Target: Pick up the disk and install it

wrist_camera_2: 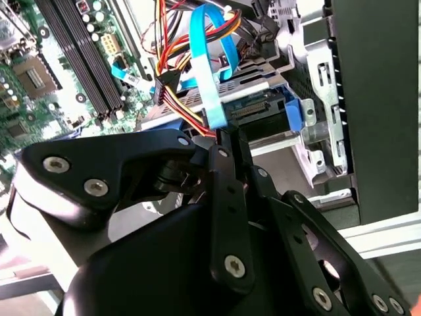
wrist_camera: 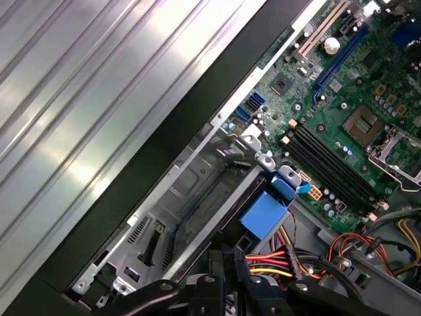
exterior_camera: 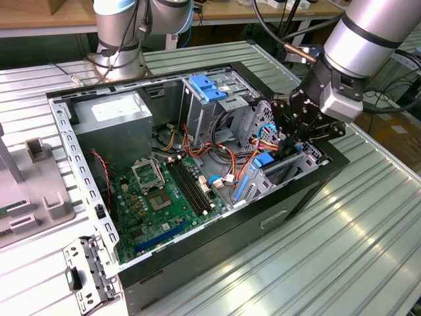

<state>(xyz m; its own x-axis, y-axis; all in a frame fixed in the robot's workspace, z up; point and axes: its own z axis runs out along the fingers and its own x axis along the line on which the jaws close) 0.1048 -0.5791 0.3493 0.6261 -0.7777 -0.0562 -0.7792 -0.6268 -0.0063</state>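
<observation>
Fingers (wrist_camera_2: 227, 148) closed beside blue-railed disk (wrist_camera_2: 253, 112).

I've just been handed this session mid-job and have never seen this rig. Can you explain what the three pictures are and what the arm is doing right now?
The exterior view comes from a camera off the arm. It shows an open black desktop computer case lying on a ribbed metal table, with a green motherboard inside. The silver robot arm reaches in from the exterior view's right, and its black end effector is down among the cables by the drive bay.

Both wrist views come from cameras riding on the arm. The second wrist view looks past the end effector at the flat silver metal disk with blue plastic side rails, sitting in the bay with a flat blue cable running to it. The fingertips look pressed together at the cable and plug; whether they grip anything is unclear.

The first wrist view shows the case's grey metal drive bay.
</observation>
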